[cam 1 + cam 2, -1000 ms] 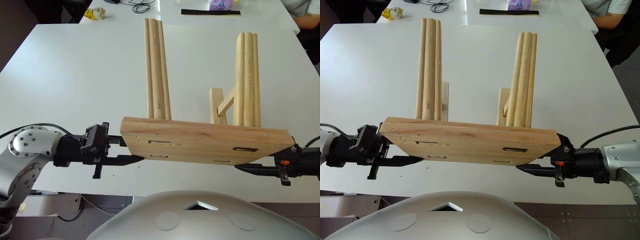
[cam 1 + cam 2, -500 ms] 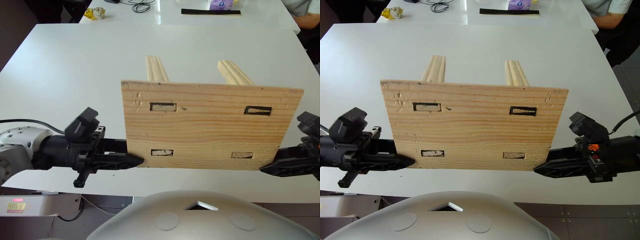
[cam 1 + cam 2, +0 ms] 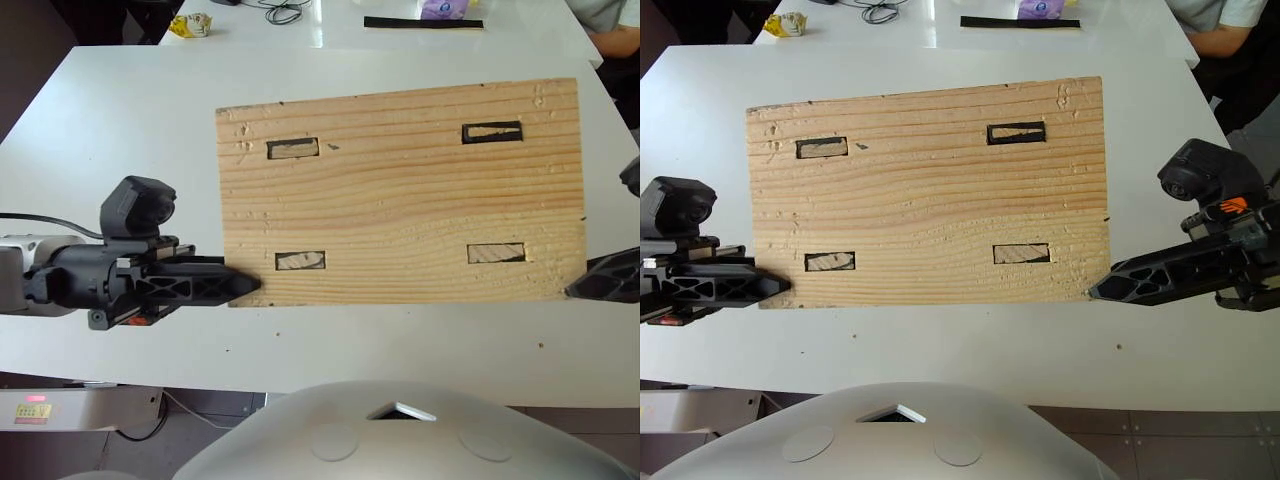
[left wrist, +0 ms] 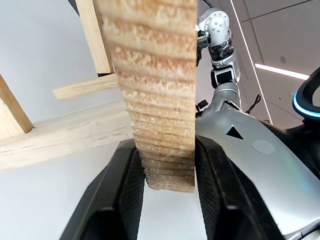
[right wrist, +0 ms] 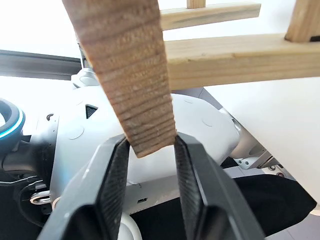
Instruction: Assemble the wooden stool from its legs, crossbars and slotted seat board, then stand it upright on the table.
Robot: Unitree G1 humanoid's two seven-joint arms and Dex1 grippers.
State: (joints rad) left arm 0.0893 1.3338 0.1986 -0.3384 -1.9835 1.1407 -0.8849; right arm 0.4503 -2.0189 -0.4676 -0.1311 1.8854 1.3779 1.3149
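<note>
The assembled wooden stool's slotted seat board (image 3: 400,190) faces up toward the head camera, its four slots filled by leg ends. The legs and crossbars (image 4: 85,87) hang beneath it, seen from the wrist views. My left gripper (image 3: 240,287) is shut on the board's near left corner. My right gripper (image 3: 1098,291) is shut on the near right corner. In the left wrist view the board's edge (image 4: 155,100) sits clamped between the black fingers (image 4: 125,200). The right wrist view shows the same clamp on the board edge (image 5: 132,80).
The white table (image 3: 130,130) lies under the stool. A second table behind carries cables (image 3: 285,12), a yellow item (image 3: 190,25) and a black strip (image 3: 422,22). A seated person's arm (image 3: 615,40) is at the far right edge.
Both grippers have rotated the stool from lying with its legs pointing away to seat-board-up, so the legs went out of sight under the board. Both arms have twisted at the wrist.
</note>
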